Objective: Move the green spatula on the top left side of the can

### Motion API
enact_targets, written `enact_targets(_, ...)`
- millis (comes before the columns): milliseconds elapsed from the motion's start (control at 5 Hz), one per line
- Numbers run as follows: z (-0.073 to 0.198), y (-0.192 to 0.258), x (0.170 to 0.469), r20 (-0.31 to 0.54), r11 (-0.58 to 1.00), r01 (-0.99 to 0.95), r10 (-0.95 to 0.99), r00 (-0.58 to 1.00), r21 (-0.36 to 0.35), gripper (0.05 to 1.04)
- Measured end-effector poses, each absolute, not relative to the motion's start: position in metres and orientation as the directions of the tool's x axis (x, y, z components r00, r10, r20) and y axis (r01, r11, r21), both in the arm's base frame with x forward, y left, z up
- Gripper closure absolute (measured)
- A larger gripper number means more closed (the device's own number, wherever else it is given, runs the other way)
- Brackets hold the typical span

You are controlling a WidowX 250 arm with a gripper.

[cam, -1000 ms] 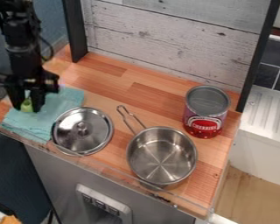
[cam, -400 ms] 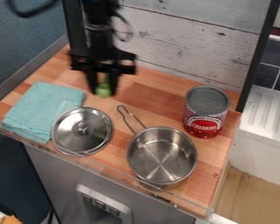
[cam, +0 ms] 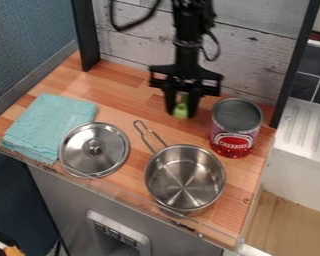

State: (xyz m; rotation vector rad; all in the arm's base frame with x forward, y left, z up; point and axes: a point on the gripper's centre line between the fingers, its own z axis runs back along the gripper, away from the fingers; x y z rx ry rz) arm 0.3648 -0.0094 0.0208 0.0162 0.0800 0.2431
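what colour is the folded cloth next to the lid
The cloth is teal, in the camera view.

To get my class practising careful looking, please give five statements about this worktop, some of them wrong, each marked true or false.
1. The can stands upright. True.
2. The lid covers the pot. False: it lies beside the pot.
3. The gripper holds the green spatula. True.
4. The cloth is bright red. False: it is blue-green.
5. The pot is nearer the can than the cloth is. True.
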Motion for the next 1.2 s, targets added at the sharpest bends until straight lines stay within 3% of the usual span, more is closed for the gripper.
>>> enact_targets(400, 0.018, -0.007, 0.37, -0.072, 0.974, -0.215, 0.22, 0.973, 0.068, 0.629)
enact_targets(600, 0.019, -0.004, 0.362, -0.067, 0.976, -0.203, 0.209, 0.976, 0.076, 0.32)
enact_targets(800, 0.034, 0.002, 0.353, -0.047, 0.975, -0.207, 0.211, 0.976, 0.08, 0.085)
enact_targets(1200, 0.085, 0.013, 0.343, 0.055, 0.967, -0.248, 0.245, 0.968, 0.053, 0.083)
